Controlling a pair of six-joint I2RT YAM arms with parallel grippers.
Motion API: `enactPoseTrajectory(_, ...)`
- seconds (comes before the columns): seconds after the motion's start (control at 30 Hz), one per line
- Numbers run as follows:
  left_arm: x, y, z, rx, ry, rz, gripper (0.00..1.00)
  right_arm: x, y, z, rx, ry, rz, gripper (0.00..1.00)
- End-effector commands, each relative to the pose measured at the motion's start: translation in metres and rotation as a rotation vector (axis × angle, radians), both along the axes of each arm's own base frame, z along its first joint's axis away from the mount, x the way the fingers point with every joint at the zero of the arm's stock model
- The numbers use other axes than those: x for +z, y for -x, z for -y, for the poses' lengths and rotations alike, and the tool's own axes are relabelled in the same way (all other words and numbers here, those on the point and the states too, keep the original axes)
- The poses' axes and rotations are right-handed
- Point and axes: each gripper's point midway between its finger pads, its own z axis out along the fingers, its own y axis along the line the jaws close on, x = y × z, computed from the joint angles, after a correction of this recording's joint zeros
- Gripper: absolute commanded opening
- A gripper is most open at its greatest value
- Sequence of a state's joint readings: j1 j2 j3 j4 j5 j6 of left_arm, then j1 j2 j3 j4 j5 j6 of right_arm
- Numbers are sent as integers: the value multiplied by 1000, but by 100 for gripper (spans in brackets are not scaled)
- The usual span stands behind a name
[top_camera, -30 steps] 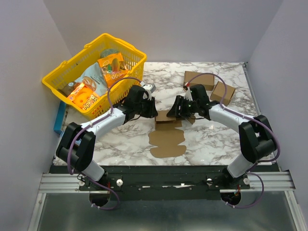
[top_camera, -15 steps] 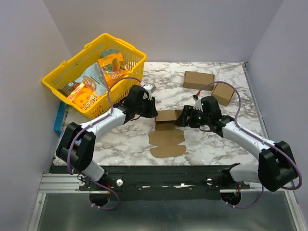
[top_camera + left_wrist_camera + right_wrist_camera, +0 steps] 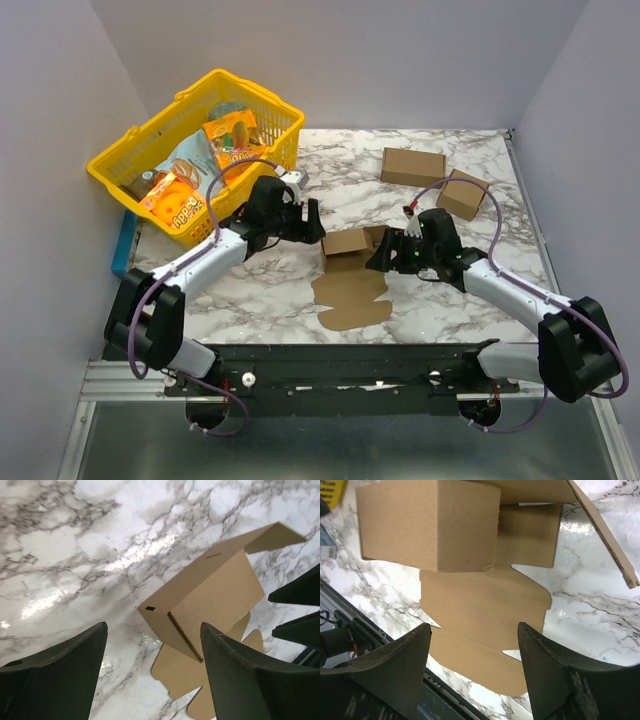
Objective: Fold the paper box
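Observation:
The paper box is a brown cardboard sheet in the middle of the marble table. Its far part is folded up into a low hollow block, and its rounded flap lies flat toward the near edge. My left gripper hovers just left of the raised part, open, with nothing between its fingers. My right gripper is at the block's right side, open, with only the flat flap showing under its gap. A loose side flap sticks up on the right.
A yellow basket full of snack packs stands at the back left, with a blue item beside it at the table's left edge. Two closed cardboard cuboids sit at the back right. The black rail borders the near edge.
The left gripper has opened and drawn back to the left, off the box's raised part. The right arm swung down and nearer, its gripper now lower beside the box. The sheet shifted slightly.

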State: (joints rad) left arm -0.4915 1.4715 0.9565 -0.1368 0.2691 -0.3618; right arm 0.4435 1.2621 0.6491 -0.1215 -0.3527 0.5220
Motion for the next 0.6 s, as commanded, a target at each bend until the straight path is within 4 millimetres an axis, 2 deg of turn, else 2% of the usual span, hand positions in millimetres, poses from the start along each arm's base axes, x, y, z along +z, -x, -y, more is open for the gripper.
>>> enactPoseTrajectory(0.0,53,-8,-15,52,56,176,86,21,-5,0,-4,-30,71,79)
enactPoseTrajectory(0.03,66,-4,-17,60,73,213,86,22,-5,1,-10,-26,75,79)
enactPoseTrajectory(0.1,68,4,-16,74,64,242,86,24,-5,4,-26,-21,83,79)
enactPoseTrajectory(0.13,76,9,-15,78,59,273,86,22,-5,7,-40,-9,88,79)
enactPoseTrajectory(0.27,70,33,-4,120,-6,336,86,24,-6,16,-79,14,115,79)
enactPoseTrajectory(0.3,50,42,-6,137,-33,322,86,28,-6,17,-85,12,131,79)
enactPoseTrajectory(0.37,49,50,-3,214,23,348,86,30,-8,21,-99,24,147,79)
enactPoseTrajectory(0.4,28,56,-8,233,10,325,86,33,-8,21,-103,23,159,78)
enactPoseTrajectory(0.47,27,61,-4,264,47,348,86,34,-9,24,-106,36,168,79)
enactPoseTrajectory(0.57,5,67,-1,266,16,346,86,32,-9,27,-115,52,171,79)
